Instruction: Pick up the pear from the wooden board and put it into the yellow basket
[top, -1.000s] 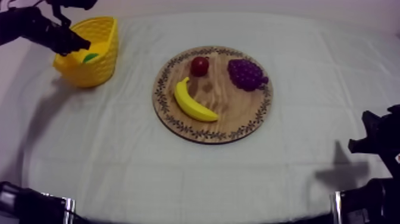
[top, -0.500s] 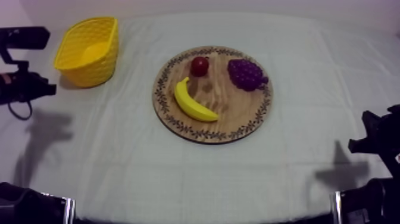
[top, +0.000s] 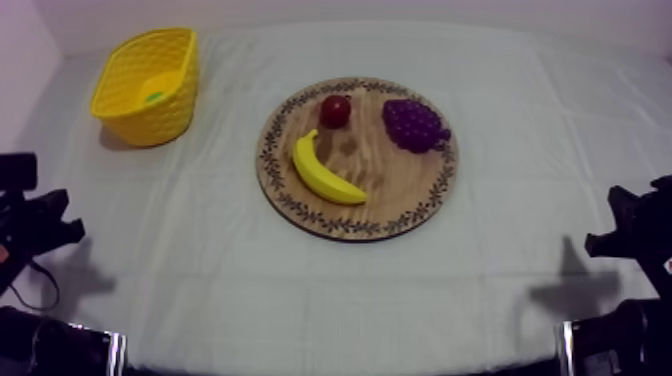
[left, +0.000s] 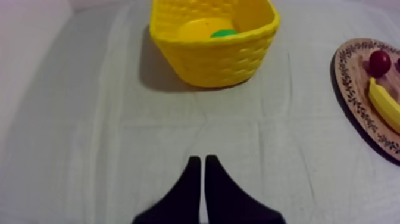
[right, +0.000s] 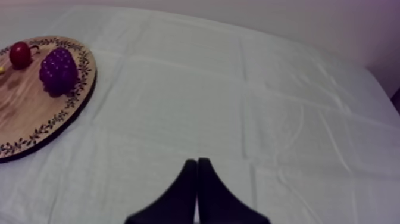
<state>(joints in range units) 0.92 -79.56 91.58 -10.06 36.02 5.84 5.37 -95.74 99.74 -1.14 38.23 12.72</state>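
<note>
The pear is down inside the yellow basket, just a green bit of it peeking over the woven rim, next to a paler yellow patch of the basket's floor. From above it's the same: a small green spot in the bottom of the basket. The basket stands upright at the far L corner of the tabletop, well apart from the round wooden board. The board sits approx mid-tabletop w/ three toy fruits on it. The banana lies on the near-L part. The small red fruit is at the far side, near the banana's upper tip but not touching it. The bunch of grapes is to the R of the red fruit, close to the patterned rim.

The L hand sits low at the L edge, over bare grey-white cloth. Its two black fingers are pressed together into a narrow wedge w/ nothing btw them, aimed toward the basket but well short of it. The R hand is low at the R edge, also closed on nothing, fingers flat together over bare cloth. The board's rim w/ the grapes and red fruit lies ahead of it and off to one side, well apart
</note>
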